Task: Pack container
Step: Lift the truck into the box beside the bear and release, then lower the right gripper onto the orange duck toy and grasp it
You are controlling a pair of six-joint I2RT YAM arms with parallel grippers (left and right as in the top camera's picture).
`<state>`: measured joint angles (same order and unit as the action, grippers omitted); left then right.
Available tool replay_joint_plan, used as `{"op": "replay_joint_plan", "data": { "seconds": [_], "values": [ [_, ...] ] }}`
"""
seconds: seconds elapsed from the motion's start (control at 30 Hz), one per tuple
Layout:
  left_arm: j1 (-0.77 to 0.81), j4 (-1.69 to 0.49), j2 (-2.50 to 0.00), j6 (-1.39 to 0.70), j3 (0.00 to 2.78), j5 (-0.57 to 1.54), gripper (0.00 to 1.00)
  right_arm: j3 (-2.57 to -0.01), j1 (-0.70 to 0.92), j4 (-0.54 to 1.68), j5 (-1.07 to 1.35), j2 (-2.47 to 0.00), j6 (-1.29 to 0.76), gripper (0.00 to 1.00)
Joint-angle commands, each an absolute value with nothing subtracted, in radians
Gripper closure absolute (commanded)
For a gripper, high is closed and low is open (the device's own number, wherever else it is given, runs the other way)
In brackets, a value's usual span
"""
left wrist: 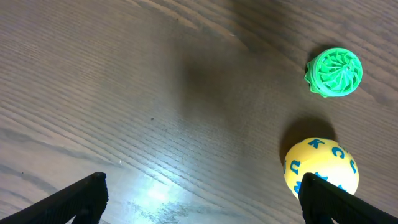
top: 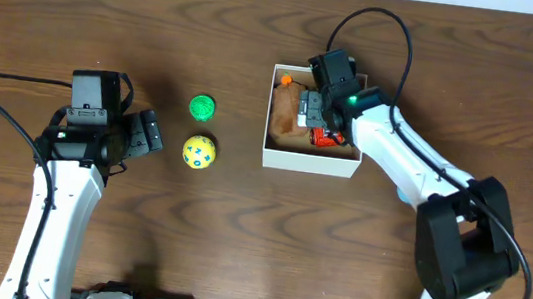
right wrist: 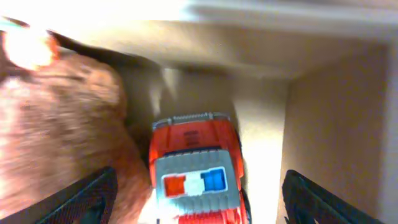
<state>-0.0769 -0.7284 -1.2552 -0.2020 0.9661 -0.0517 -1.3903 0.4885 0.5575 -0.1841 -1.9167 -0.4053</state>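
1. Dark wood-grain worktop (top: 186, 241) fills the overhead view, with the container (top: 310, 163) sitting just toward 2 o'clock of its centre.
2. Inside the container a brown plush toy (right wrist: 62, 124) takes the 9 o'clock side. A red toy car (right wrist: 196, 168) with a grey roof (red, white and blue lights on top) lies just beside it at 3 o'clock.
3. Right pincer (right wrist: 202, 198) hangs over the container's inside, its fingers spread wide on either side of the car and gripping nothing.
4. A green ribbed toy (top: 202, 108) rests on the bare wood at 9 o'clock of the container, well apart from it.
5. A yellow ball (top: 199, 151) with blue letters lies at 6 o'clock of the green toy, near it but not touching.
6. Left pincer (top: 155, 133) sits at 9 o'clock of the yellow ball, spread wide and empty.
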Motion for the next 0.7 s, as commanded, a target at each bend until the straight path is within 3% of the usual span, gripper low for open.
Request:
{"op": "replay_joint_plan", "data": {
  "seconds": [0.0, 0.3, 0.47, 0.67],
  "values": [
    [-0.082, -0.729, -1.261, -0.185, 0.986, -0.052, 0.02, -1.395, 0.482, 0.562, -0.202, -1.780, -0.350, 0.14],
    [-0.082, -0.729, -1.261, -0.185, 0.986, -0.052, 0.02, -1.395, 0.289, 0.720, -0.235, -1.533, -0.351, 0.14],
    [-0.082, -0.729, -1.261, -0.185, 0.986, -0.052, 0.02, -1.367, 0.131, 0.871, -0.199, -1.557, -0.359, 0.14],
    [-0.082, -0.729, -1.261, -0.185, 0.986, -0.052, 0.02, -1.223, 0.018, 0.841, -0.091, -1.622, -0.361, 0.16]
  ]
}}
